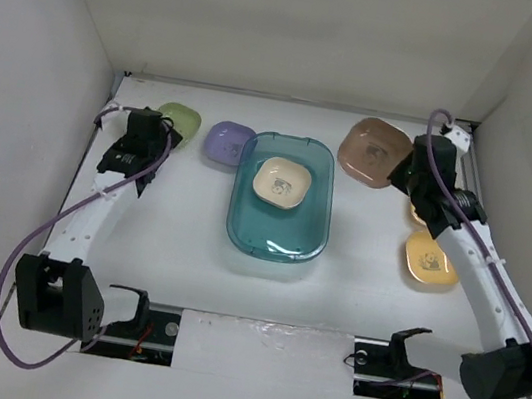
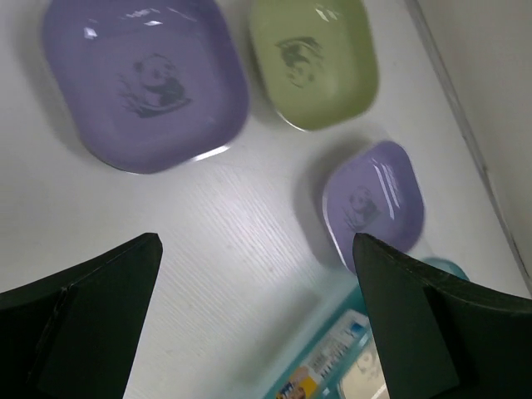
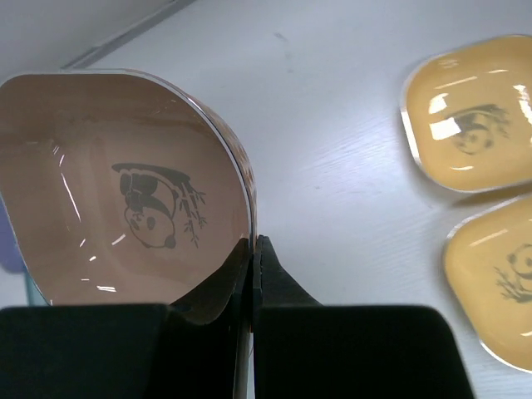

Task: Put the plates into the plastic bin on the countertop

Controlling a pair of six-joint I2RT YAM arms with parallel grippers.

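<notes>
The teal plastic bin (image 1: 241,226) stands mid-countertop with a cream plate (image 1: 282,183) inside. My right gripper (image 1: 403,166) is shut on the rim of a brown-pink plate (image 1: 375,152), held tilted above the countertop right of the bin. The right wrist view shows the jaws (image 3: 252,249) pinching that plate (image 3: 125,191). My left gripper (image 1: 154,137) is open and empty at the back left. In the left wrist view it (image 2: 258,274) hovers over bare countertop. A large-looking purple plate (image 2: 145,83), a green plate (image 2: 314,62), a farther purple plate (image 2: 374,204) and the bin's corner (image 2: 352,304) lie ahead.
A green plate (image 1: 179,123) and a purple plate (image 1: 226,143) lie left of the bin. Two yellow-orange plates (image 3: 474,125) (image 3: 499,283) lie on the right; one is partly hidden in the top view (image 1: 430,260). White walls close in the back and both sides.
</notes>
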